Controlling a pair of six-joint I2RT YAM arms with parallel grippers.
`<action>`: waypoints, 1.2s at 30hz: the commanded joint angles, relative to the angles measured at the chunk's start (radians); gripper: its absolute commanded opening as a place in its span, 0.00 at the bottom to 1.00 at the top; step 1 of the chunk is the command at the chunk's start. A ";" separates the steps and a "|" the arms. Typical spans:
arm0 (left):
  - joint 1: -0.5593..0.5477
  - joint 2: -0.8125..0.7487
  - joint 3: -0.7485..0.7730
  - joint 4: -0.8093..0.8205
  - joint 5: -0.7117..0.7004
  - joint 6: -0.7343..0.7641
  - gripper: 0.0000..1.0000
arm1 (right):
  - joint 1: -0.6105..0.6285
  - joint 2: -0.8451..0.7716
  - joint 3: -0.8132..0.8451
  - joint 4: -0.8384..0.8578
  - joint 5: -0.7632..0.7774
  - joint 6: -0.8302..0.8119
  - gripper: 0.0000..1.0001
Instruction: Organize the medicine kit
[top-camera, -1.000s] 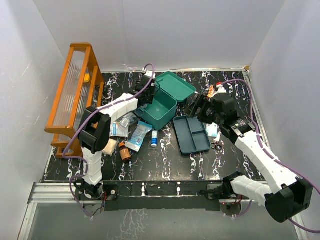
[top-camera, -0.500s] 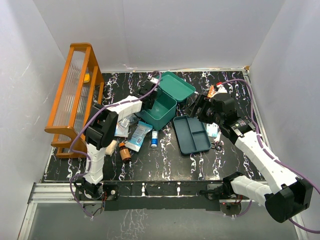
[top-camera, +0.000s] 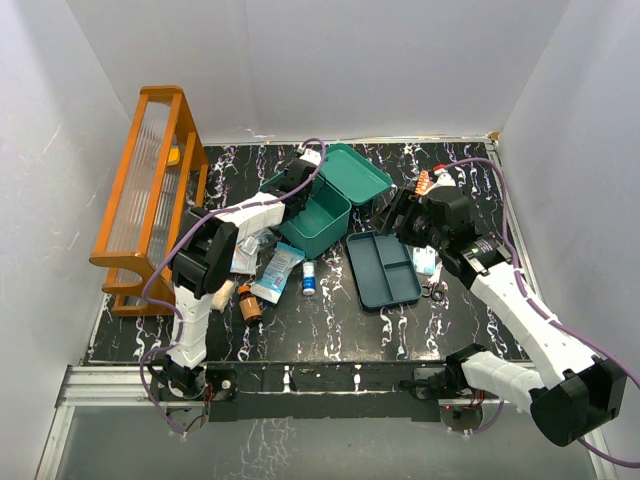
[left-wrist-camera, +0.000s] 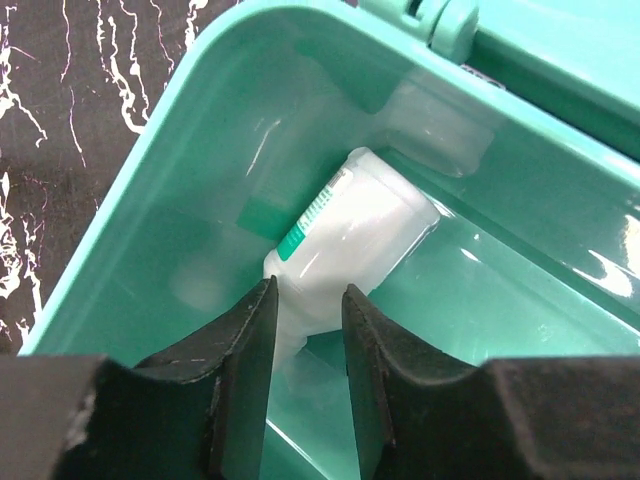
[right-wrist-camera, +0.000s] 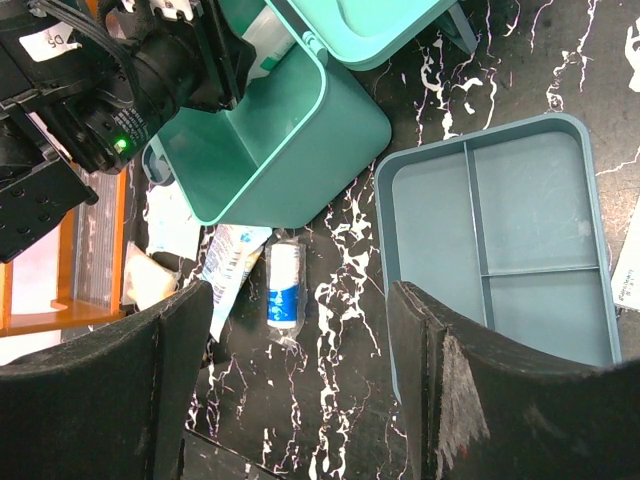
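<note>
The medicine kit's teal box (top-camera: 318, 222) stands open at mid-table, its lid (top-camera: 350, 172) swung back. Its three-compartment tray (top-camera: 382, 268) lies empty to the right of the box. My left gripper (top-camera: 303, 190) reaches down into the box. In the left wrist view a white bottle (left-wrist-camera: 360, 235) with a green label leans against the box wall (left-wrist-camera: 150, 180). The left gripper (left-wrist-camera: 305, 310) stands narrow around the bottle's thin end, with a gap on the right side. My right gripper (right-wrist-camera: 300, 390) hangs wide open above the table between box and tray, holding nothing.
An orange wooden rack (top-camera: 150, 190) stands along the left edge. Loose items lie in front of the box: a blue-labelled roll (top-camera: 308, 277), a sachet (top-camera: 277, 270) and a brown bottle (top-camera: 249, 302). More small packs (top-camera: 425, 262) lie right of the tray.
My left gripper has moved from the box's left rim further in toward the hinge side, and its jaws have narrowed. The right arm has not moved.
</note>
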 joint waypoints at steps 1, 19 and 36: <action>0.003 -0.046 -0.007 0.028 -0.021 0.001 0.34 | -0.002 -0.028 0.013 0.018 0.023 -0.008 0.68; 0.005 -0.436 -0.013 -0.107 0.215 -0.145 0.68 | -0.001 0.012 0.054 0.045 -0.125 -0.060 0.67; 0.012 -0.824 -0.030 -0.210 0.260 -0.174 0.99 | 0.517 0.295 0.141 0.137 0.100 0.029 0.69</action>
